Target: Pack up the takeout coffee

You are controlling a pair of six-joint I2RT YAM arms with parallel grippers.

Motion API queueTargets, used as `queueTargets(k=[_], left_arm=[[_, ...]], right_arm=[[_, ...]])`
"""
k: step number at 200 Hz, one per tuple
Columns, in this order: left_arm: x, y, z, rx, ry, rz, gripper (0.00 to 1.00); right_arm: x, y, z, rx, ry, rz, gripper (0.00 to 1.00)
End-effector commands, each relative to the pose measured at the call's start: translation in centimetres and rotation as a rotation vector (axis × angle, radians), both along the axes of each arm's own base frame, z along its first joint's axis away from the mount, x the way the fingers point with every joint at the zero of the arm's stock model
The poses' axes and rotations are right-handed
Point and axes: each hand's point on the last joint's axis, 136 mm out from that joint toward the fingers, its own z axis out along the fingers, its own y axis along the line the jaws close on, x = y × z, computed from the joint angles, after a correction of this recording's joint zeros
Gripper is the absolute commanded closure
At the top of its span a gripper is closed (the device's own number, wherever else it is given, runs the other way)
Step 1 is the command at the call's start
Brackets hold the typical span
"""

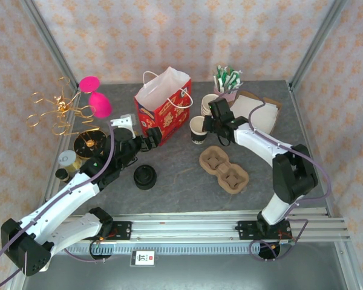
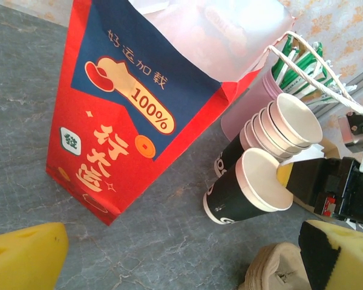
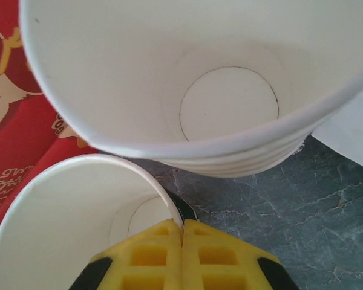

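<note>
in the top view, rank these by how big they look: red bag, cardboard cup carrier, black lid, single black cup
1. red bag
2. cardboard cup carrier
3. black lid and single black cup: they look about alike from above, so I won't rank one over the other.

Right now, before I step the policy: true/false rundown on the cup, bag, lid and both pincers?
1. The right pincer is shut on the rim of the single cup. True.
2. That cup already sits in the carrier. False: it is outside the carrier, next to the stack, and both slots are empty.
3. The left pincer is open and holds nothing. True.
4. The red bag lies flat on its side. False: it stands upright with its mouth open.
5. The lid is on the cup. False: it lies by the left arm, and the cup is uncovered.
</note>
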Motion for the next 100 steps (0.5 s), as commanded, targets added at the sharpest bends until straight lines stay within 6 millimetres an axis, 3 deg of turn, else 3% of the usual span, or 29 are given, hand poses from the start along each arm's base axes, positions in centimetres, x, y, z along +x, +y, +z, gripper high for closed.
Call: queueTargets(k=[1, 60, 100], left_arm=[[-0.4, 0.6, -0.3, 0.017, 0.009, 0.023, 0.01], [-0.3, 0.7, -0.6, 0.024, 0.016, 0.030, 0.01], [-0.3, 0.6, -0.7, 0.028, 0.018, 0.029, 0.01]], right_arm=[[0.3, 0.3, -0.4, 0.007, -0.014, -0.004, 1.00], [0.1, 0.0, -1.4, -0.011, -0.001, -0.006, 0.95], [0.0, 0.0, -0.9, -0.013, -0.001, -0.005, 0.79]])
